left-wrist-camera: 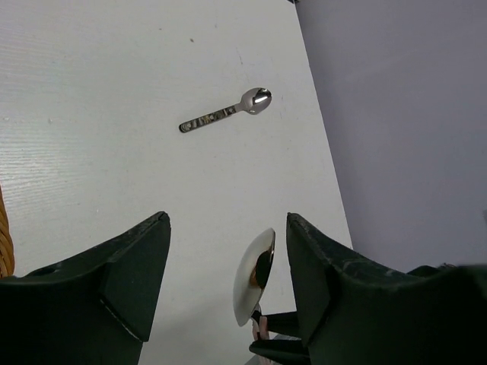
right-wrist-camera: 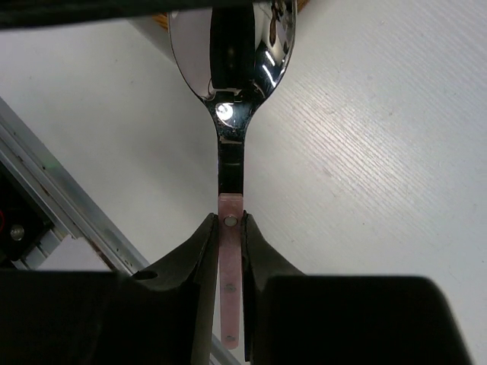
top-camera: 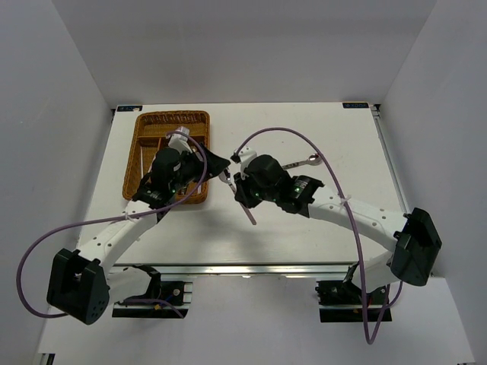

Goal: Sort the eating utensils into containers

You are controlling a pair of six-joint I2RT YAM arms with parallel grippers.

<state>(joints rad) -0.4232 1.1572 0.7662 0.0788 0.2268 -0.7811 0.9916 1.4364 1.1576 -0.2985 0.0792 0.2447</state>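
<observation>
At the centre of the top view the right gripper has its jaws clamped on the pink handle of a silver spoon, whose bowl sits between, without touching, the wide jaws of the left gripper; a dark-handled spoon lies on the desk right of centre, and the wicker tray is at upper left.

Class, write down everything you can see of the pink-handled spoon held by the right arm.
The pink-handled spoon has a shiny, mirror-like metal bowl and neck, and a flat pale pink handle with small rivets. The right end effector pinches the handle just below the neck, holding the spoon above the white table. Its bowl sits between the open jaws of the left end effector, with a gap on each side.
</observation>
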